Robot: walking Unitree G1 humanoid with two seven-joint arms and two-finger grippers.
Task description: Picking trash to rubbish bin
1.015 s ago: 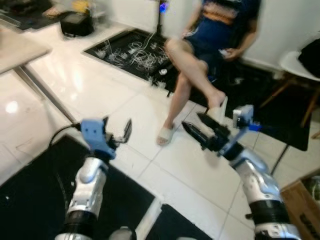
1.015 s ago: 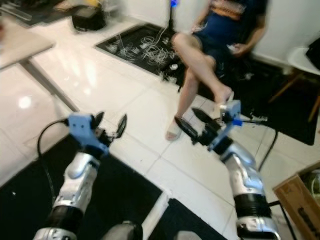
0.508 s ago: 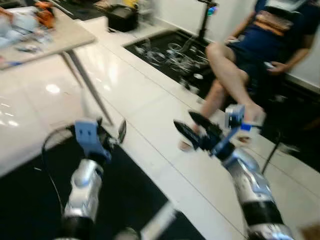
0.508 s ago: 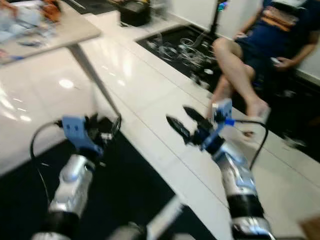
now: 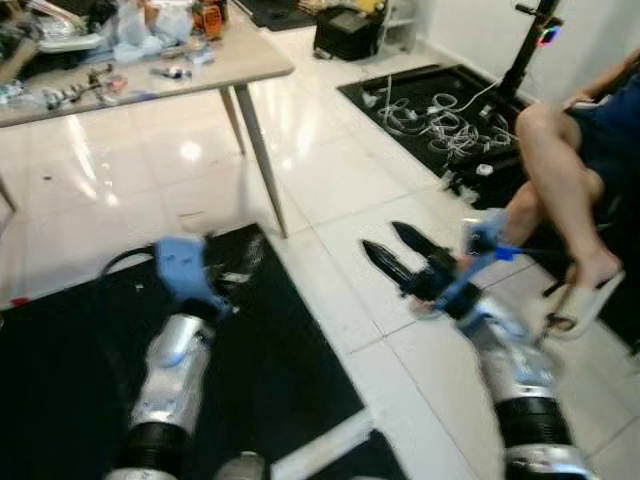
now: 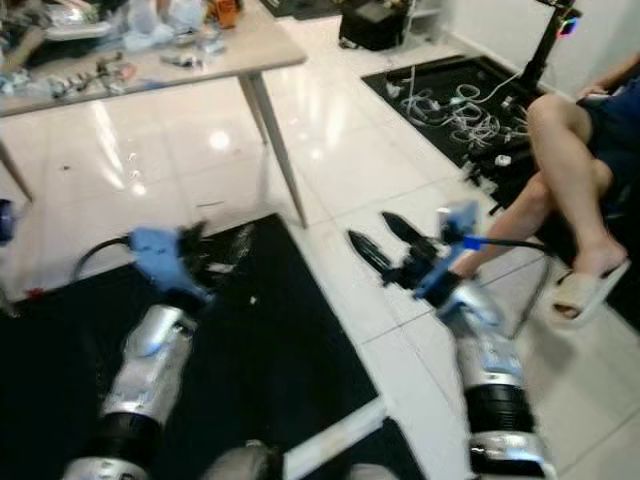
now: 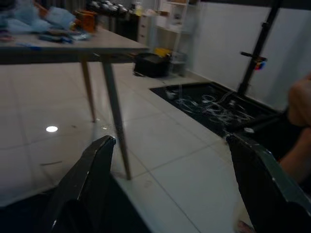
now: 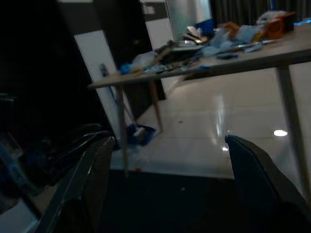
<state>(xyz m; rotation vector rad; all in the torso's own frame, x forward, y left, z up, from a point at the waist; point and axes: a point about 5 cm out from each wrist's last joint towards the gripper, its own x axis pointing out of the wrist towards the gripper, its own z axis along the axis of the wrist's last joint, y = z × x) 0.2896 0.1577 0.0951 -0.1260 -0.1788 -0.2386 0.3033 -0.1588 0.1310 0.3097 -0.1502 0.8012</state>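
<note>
Both jaws spread wide, empty: left gripper (image 5: 228, 268) and right gripper (image 5: 397, 252) over floor; cluttered table (image 5: 150, 75) lies ahead-left, nearer the left arm.

Table (image 5: 200, 75) stands far left on the tiled floor (image 5: 330, 170); clutter (image 5: 120, 40) spread along its top toward the far edge. Near mat (image 5: 70, 360) lies before the table, its far right corner close to the table's nearest leg. Case (image 5: 350, 30) sits on the floor behind the table's right end. Second mat (image 5: 430, 100) lies far right, with loose cables (image 5: 440, 120) on it. Stand (image 5: 525, 50) rises at that mat's far right edge. Seated person (image 5: 570, 170) at right edge, one foot on the floor beside the second mat's near corner.
</note>
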